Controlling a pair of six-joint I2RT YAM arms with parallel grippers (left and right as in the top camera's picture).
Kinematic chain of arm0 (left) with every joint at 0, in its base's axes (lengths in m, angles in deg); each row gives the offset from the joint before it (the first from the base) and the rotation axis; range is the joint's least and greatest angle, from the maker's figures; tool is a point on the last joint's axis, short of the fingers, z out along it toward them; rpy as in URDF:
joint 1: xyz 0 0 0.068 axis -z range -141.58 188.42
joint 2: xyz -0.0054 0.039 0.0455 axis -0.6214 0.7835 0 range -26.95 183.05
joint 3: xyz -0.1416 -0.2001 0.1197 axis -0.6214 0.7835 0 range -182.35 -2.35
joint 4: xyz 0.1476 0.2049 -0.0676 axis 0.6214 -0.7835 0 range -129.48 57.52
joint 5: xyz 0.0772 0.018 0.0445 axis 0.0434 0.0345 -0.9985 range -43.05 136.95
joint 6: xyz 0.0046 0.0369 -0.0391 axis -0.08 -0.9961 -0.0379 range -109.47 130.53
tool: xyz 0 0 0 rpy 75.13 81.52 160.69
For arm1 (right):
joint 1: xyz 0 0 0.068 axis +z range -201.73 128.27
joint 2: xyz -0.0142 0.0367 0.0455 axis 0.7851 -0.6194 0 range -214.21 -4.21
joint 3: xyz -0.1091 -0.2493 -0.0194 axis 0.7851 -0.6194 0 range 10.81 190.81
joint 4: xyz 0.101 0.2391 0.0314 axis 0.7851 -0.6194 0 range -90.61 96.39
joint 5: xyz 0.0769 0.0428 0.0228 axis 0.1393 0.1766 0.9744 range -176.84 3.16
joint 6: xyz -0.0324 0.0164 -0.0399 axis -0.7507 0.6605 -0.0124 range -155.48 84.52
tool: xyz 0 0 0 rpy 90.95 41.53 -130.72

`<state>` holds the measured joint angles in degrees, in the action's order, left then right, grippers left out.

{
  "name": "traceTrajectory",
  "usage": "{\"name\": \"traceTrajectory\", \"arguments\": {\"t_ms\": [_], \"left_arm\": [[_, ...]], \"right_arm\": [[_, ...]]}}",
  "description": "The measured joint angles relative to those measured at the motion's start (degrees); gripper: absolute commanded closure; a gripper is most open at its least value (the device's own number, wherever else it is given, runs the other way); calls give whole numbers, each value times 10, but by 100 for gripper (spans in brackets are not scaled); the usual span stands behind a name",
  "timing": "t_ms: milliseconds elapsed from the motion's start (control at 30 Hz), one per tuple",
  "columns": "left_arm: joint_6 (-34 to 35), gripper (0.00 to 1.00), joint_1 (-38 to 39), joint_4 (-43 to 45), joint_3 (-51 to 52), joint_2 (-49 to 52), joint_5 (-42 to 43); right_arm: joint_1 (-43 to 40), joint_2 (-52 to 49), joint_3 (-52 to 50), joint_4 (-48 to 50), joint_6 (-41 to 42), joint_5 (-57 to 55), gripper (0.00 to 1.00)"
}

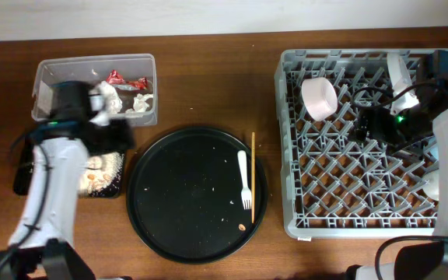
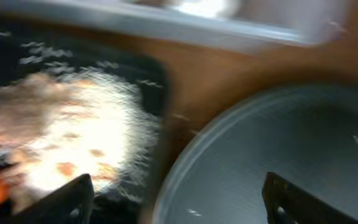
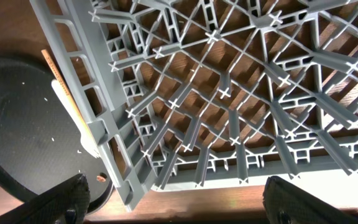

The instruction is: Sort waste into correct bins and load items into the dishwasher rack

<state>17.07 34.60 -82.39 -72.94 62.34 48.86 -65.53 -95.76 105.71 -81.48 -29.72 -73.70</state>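
My left gripper (image 1: 111,138) hangs open and empty over the right edge of the shallow black tray (image 1: 115,189), which holds beige food scraps (image 2: 61,137). The left wrist view is blurred; its fingers (image 2: 73,200) straddle the gap between that tray and the round black tray (image 2: 278,143). The clear tub (image 1: 49,74) holds a red wrapper (image 1: 119,78) and white tissues (image 1: 138,105). A white fork (image 1: 245,180) and a chopstick (image 1: 253,171) lie on the round tray (image 1: 185,194). My right gripper (image 3: 179,202) stands open above the grey rack (image 1: 348,187), which holds a pinkish bowl (image 1: 320,97) and a white cup (image 1: 399,71).
A white plate (image 1: 432,185) leans at the rack's right side, partly behind my right arm. In the right wrist view the rack's left wall (image 3: 114,143) stands next to the round tray (image 3: 23,130), where the chopstick (image 3: 58,74) shows.
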Motion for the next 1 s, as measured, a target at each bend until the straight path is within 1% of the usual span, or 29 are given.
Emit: {"name": "traceTrajectory", "arguments": {"t_ms": [67, 100, 133, 167, 200, 233, 300, 333, 500, 700, 800, 833, 867, 900, 1000], "left_arm": [[-23, 19, 166, -42, 1, -1, 26], [-40, 20, 229, -43, 9, 1, 22], [-58, 23, 308, -42, 21, 9, 22], [-78, 23, 379, -42, 31, 23, 28], [-102, 23, 433, -43, 41, 44, 32], [-134, 23, 473, -43, 44, 73, 33], [-173, 23, 518, -43, 45, 106, 31], [-181, 23, 538, -43, 45, 127, 31], [-190, 23, 556, -31, 45, 147, 70], [-190, 23, 556, -12, 46, 156, 72], [-179, 23, 557, -2, 45, 180, 56], [-178, 30, 557, -2, 44, 181, 55], [-172, 41, 558, -2, 42, 183, 53], [-164, 56, 558, 0, 40, 186, 48], [-153, 58, 556, 7, 36, 191, 34]], "right_arm": [[0, 0, 0, 0, 0, 0, 7], [0, 0, 0, 0, 0, 0, 7], [0, 0, 0, 0, 0, 0, 7], [0, 0, 0, 0, 0, 0, 7], [0, 0, 0, 0, 0, 0, 7], [0, 0, 0, 0, 0, 0, 7], [0, 0, 0, 0, -1, 0, 7], [0, 0, 0, 0, -2, 0, 7], [0, 0, 0, 0, -2, 0, 7], [0, 0, 0, 0, -2, 0, 7], [0, 0, 0, 0, -2, 0, 7], [0, 0, 0, 0, -2, 0, 7], [0, 0, 0, 0, -2, 0, 7], [0, 0, 0, 0, -2, 0, 7], [0, 0, 0, 0, -2, 0, 7]]}}
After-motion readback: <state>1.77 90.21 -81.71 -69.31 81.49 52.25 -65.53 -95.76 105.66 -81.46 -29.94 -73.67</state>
